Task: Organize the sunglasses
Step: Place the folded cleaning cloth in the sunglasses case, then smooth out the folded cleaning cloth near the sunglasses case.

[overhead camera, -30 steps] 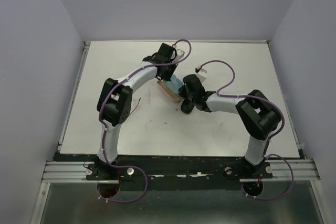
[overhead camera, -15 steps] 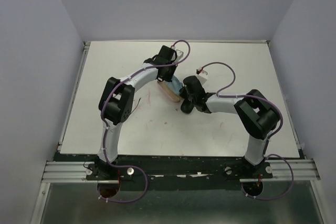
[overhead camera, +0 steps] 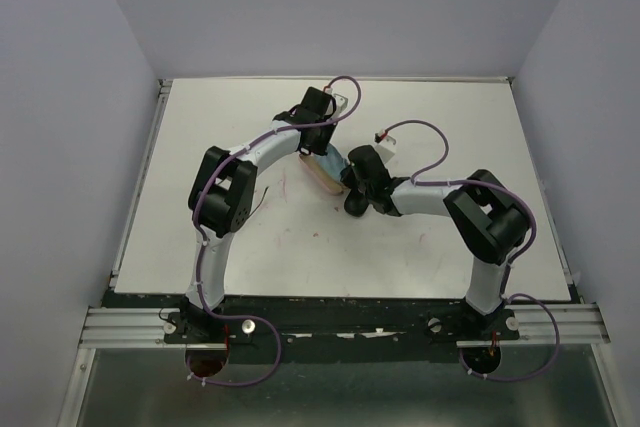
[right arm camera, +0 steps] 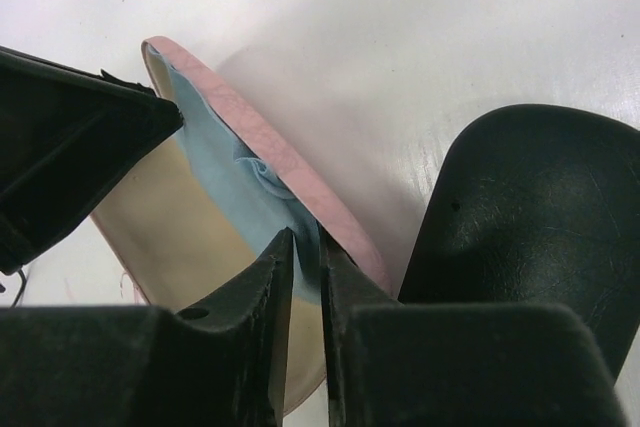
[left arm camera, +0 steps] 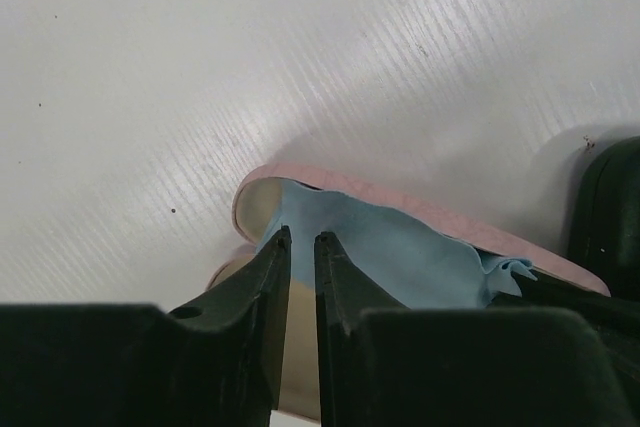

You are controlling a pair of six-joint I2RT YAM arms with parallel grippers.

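Jaws barely parted on left gripper (left arm camera: pixel 302 235) and right gripper (right arm camera: pixel 305 237), tips at light-blue cloth (left arm camera: pixel 400 252), seemingly to settle it inside open pink case (left arm camera: pixel 290 170) nearer worktop's (overhead camera: pixel 250 247) far edge.

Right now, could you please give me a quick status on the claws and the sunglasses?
Left claw, right claw: slightly parted at blue cloth, grip unclear. Cloth lies in open pink case. Sunglasses not in view. Black case close by.
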